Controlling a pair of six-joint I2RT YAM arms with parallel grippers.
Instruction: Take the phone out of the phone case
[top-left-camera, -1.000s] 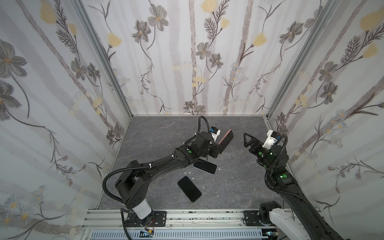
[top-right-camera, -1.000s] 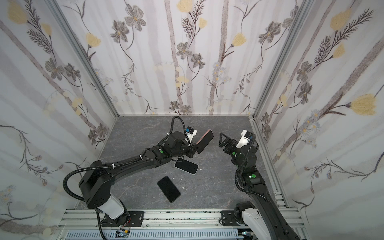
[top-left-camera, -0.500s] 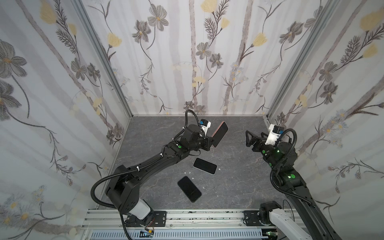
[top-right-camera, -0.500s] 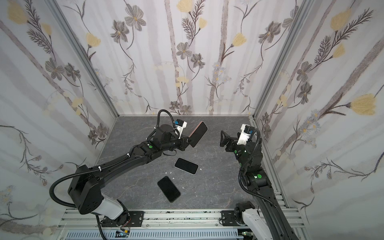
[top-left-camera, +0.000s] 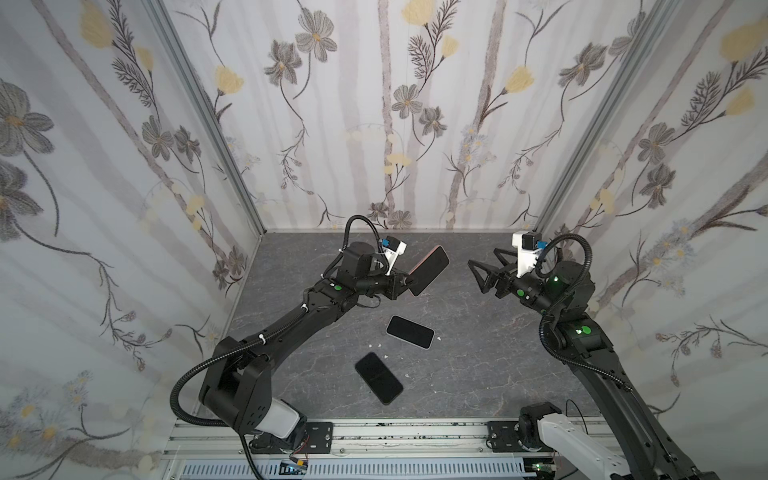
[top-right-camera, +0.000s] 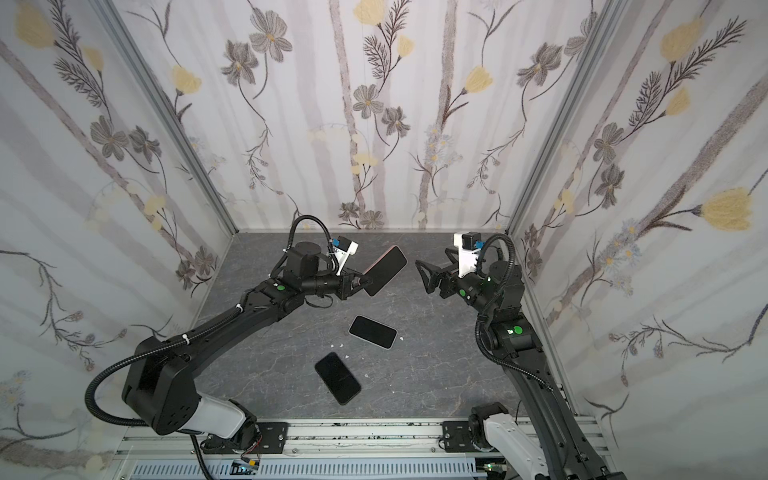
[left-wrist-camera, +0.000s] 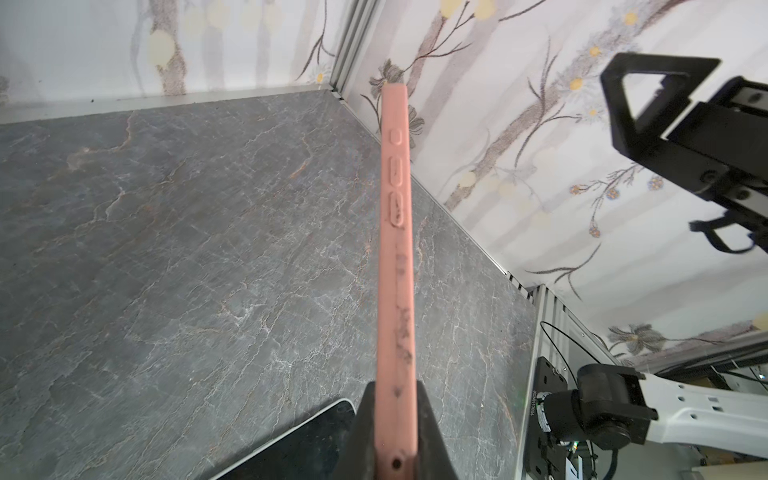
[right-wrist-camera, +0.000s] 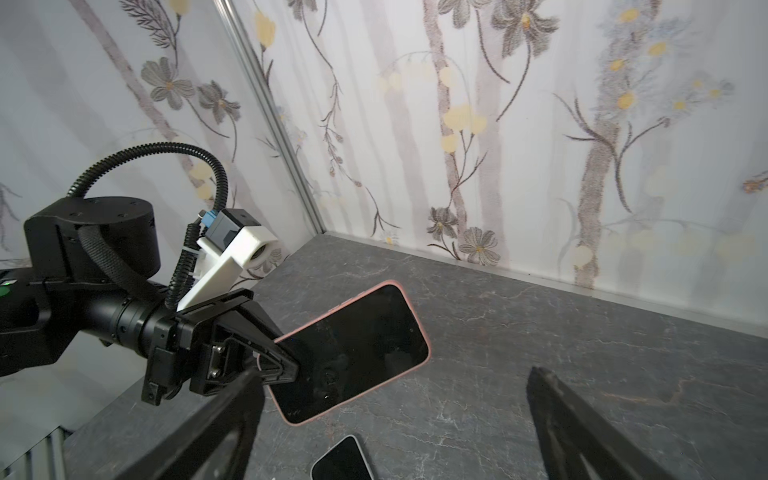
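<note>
— Well, left gripper?
— Clamped on one end of pink phone case, phone inside, screen dark; raised above table, far centre.
— Right gripper?
— Spread wide, nothing held; right of case, apart.
— Loose items?
— White-edged phone flat mid-table; black phone flat, nearer.
</note>
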